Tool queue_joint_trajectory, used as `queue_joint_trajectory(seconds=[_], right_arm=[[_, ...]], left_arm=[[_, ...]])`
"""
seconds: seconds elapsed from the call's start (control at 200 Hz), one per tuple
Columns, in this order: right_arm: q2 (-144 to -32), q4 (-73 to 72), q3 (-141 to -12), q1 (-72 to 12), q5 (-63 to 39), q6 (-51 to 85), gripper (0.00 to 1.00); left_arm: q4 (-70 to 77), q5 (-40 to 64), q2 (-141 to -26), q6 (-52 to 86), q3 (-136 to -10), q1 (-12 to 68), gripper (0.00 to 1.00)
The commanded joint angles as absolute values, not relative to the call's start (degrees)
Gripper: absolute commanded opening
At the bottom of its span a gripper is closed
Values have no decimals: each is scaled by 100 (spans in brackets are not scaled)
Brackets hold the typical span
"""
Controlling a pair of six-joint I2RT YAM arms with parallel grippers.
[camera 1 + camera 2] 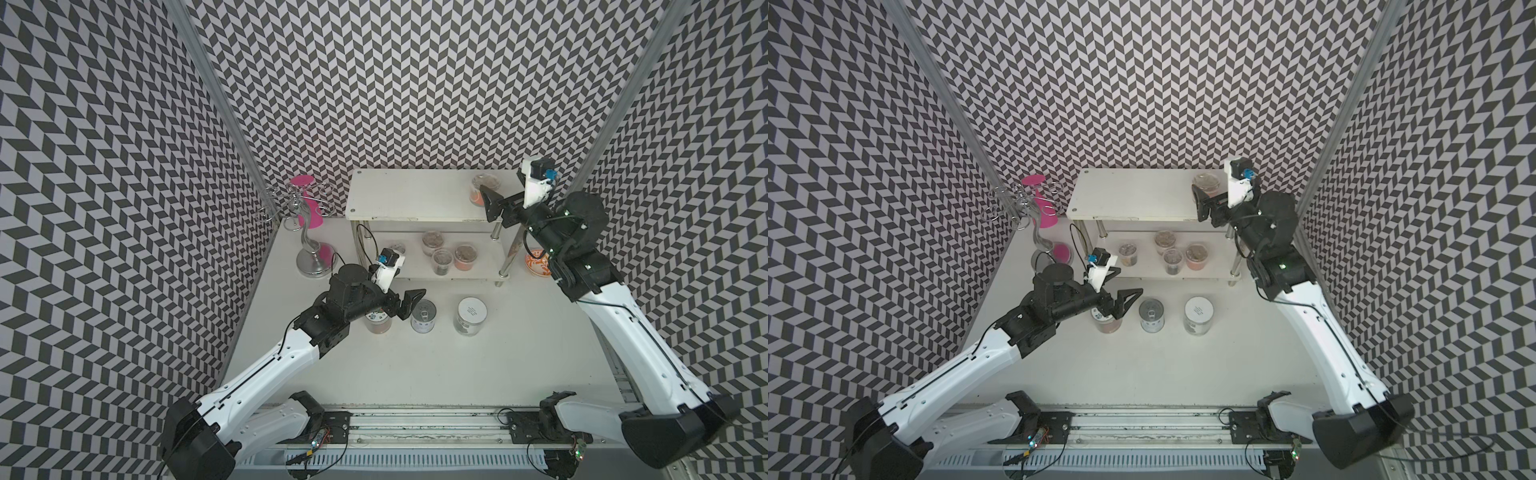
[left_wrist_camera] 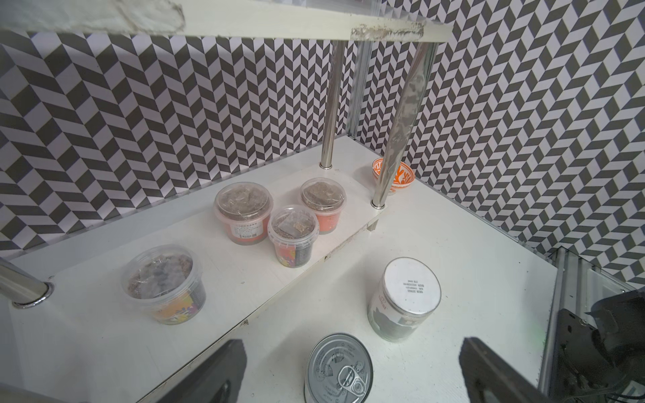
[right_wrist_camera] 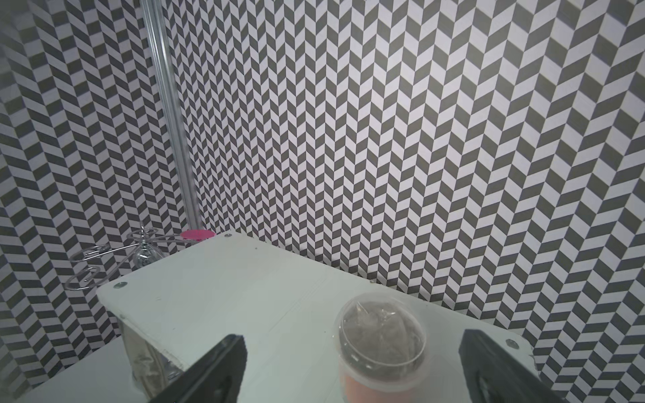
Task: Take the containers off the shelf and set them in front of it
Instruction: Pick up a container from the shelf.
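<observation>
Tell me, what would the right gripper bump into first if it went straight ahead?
Most likely the clear plastic tub on the top tier of the shelf. The right gripper points at it with jaws open, and the tub sits just ahead, slightly off the middle of the gap.

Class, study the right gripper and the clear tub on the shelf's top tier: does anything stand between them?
Nothing visible does. The right gripper is open and the clear tub stands alone on the shelf's top tier, directly ahead of the gap between the jaws.
</observation>
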State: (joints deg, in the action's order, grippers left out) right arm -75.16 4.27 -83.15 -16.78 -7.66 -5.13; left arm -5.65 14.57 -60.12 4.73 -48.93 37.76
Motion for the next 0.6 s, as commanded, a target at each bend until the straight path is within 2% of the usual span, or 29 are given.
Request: queue_joint_trajectory(seconds=[0.0,0.14,0.596], right_arm=[[-7940,786,-8743,-1448,-1290,-464,100],[-8409,1107,-9220,-1318,-1316,-509,100],[-8911,1105,-9412,-1247,-1485,-519,100]], left_arm=[[-466,1422,-6062,422,-5137,3735,100],[-406,1464,-6160,454,-5194,3735,100],[-437,1509,-6292,378,-5236,3685,100]])
